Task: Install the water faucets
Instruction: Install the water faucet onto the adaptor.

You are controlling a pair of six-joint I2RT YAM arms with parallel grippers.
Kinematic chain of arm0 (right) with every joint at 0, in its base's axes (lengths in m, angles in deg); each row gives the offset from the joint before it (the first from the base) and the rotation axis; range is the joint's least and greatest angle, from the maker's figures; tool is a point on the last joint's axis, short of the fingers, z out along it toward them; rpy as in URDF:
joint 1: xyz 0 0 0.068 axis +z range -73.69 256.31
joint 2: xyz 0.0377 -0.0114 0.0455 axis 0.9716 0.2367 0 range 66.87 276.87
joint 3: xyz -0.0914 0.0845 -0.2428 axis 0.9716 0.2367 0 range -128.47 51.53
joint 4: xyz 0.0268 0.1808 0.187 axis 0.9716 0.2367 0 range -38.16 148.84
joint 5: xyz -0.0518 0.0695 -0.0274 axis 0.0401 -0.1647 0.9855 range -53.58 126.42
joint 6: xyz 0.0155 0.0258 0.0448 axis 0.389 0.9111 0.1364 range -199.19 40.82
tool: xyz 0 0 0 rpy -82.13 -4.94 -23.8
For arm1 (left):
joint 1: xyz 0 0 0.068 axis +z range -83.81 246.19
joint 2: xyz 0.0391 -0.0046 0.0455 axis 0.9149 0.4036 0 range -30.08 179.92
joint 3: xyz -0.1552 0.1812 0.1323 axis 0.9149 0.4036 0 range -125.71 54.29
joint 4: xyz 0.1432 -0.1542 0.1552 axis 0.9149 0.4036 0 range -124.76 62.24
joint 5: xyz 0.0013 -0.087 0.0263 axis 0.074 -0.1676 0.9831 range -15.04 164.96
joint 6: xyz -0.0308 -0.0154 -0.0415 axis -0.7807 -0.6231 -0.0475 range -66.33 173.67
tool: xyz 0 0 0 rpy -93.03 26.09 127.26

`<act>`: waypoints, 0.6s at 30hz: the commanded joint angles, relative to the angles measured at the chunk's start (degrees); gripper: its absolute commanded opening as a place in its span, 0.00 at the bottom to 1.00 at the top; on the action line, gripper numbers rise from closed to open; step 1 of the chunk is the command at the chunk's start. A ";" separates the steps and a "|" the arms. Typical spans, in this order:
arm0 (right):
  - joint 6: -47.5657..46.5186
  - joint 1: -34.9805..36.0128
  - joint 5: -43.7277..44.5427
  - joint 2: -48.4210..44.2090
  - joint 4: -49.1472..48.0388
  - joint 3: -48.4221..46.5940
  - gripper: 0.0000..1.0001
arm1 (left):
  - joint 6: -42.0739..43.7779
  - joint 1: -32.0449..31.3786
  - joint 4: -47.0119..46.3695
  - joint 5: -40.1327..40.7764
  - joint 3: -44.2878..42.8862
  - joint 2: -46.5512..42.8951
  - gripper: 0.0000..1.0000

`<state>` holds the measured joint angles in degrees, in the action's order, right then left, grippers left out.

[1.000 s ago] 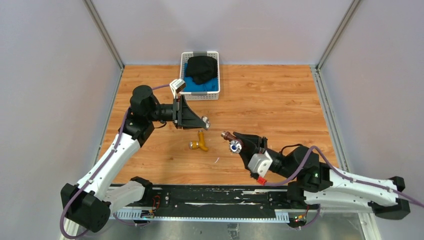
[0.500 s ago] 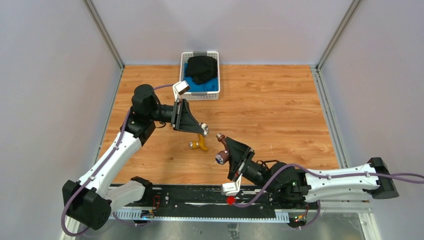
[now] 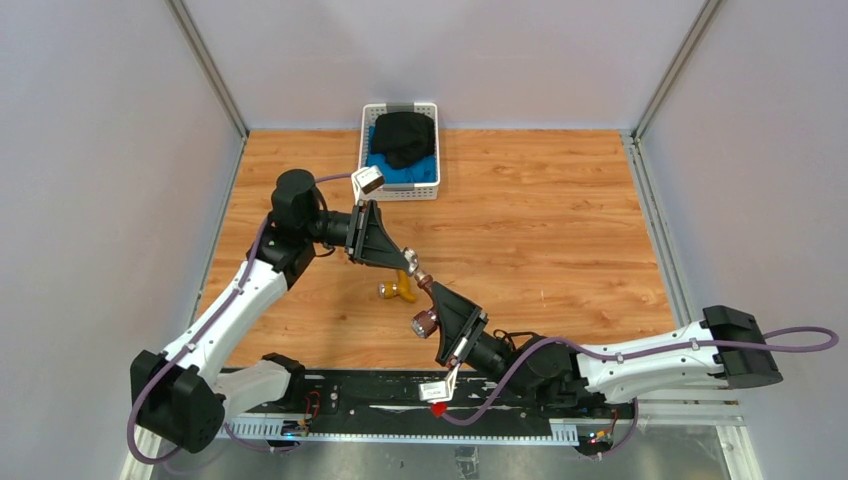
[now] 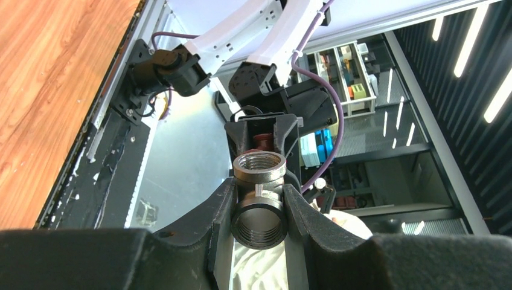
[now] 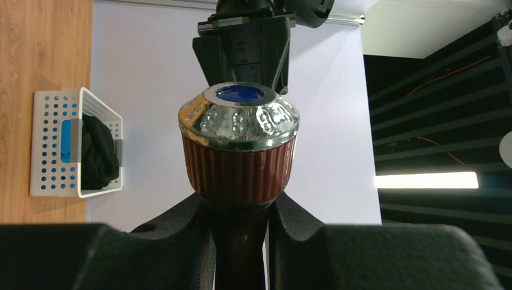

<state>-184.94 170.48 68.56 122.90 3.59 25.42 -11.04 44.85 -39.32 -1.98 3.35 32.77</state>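
My left gripper [image 4: 259,212] is shut on a stubby grey threaded fitting [image 4: 259,199], held above the table at centre-left [image 3: 413,264]. My right gripper [image 5: 240,232] is shut on the stem of the dark reddish-brown faucet [image 3: 428,293]. Its ribbed knob with the silvery blue-marked cap [image 5: 239,142] fills the right wrist view. Seen from above, the faucet's far end meets the fitting; whether they are joined I cannot tell. The brass-yellow faucet [image 3: 398,289] lies on the wooden table just below and left of that meeting point, and nothing holds it.
A white perforated basket [image 3: 428,190] holding black and blue cloth stands at the back of the table. Grey walls and metal posts enclose the table on three sides. The black base rail [image 3: 400,395] runs along the near edge.
The right gripper has turned, bringing the dark faucet's far end to the fitting. The left gripper has barely moved. The brass faucet has not moved.
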 commanded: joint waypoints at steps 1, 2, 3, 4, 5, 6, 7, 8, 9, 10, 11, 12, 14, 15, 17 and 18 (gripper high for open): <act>-4.51 1.01 -1.13 0.39 -9.88 -0.24 0.00 | -1.45 0.16 -1.05 -2.23 0.05 -1.59 0.00; -4.72 1.01 -1.42 0.46 -10.21 -0.25 0.00 | -1.43 0.16 -0.93 -2.30 0.05 -1.90 0.00; -4.88 1.01 -1.46 0.62 -10.80 -0.29 0.00 | -1.51 0.16 -1.05 -2.25 0.05 -2.01 0.00; -4.85 1.01 -1.47 0.73 -10.88 -0.28 0.00 | -1.51 0.16 -0.96 -2.41 0.05 -2.09 0.00; -4.75 1.01 -1.47 0.87 -10.91 -0.27 0.00 | -1.45 0.16 -0.77 -2.46 -0.02 -2.17 0.00; -4.61 1.01 -1.54 0.98 -11.03 -0.24 0.00 | -1.45 0.16 -0.76 -2.42 -0.01 -2.21 0.00; -4.58 1.01 -1.51 1.16 -11.38 -0.16 0.00 | -1.47 0.10 -0.74 -2.55 0.04 -2.26 0.00; -4.49 1.06 -1.49 1.18 -11.43 -0.09 0.00 | -1.40 -0.11 -0.80 -2.59 0.24 -2.35 0.00; -4.39 1.02 -1.55 1.24 -11.33 -0.02 0.00 | -1.52 -0.37 -0.74 -2.57 0.30 -2.47 0.00; -4.40 1.02 -1.54 1.27 -11.34 0.07 0.00 | -1.50 -0.55 -0.75 -2.58 0.43 -2.57 0.00; -4.32 1.02 -1.55 1.34 -11.34 0.13 0.00 | -1.56 -0.71 -0.75 -2.46 0.56 -2.74 0.00; -4.28 1.01 -1.58 1.47 -11.51 0.17 0.00 | -1.64 -0.79 -0.79 -2.35 0.61 -2.79 0.00; -4.11 1.10 -1.79 1.83 -11.59 0.20 0.00 | -1.60 -0.96 -0.72 -2.29 0.62 -2.82 0.00; -4.11 1.18 -1.89 2.00 -11.75 0.18 0.00 | -1.58 -1.13 -0.72 -2.14 0.57 -2.81 0.00; -4.26 1.19 -1.94 2.23 -12.05 0.17 0.00 | -1.64 -1.90 -0.76 -1.89 0.49 -2.74 0.00; -4.39 1.23 -1.99 2.31 -12.45 0.10 0.00 | -1.77 -2.39 -0.72 -1.69 0.41 -2.78 0.00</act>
<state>-187.32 170.80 67.57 124.96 -3.64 25.42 -11.69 43.89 -39.41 -2.55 3.37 31.17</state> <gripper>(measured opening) 0.287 0.346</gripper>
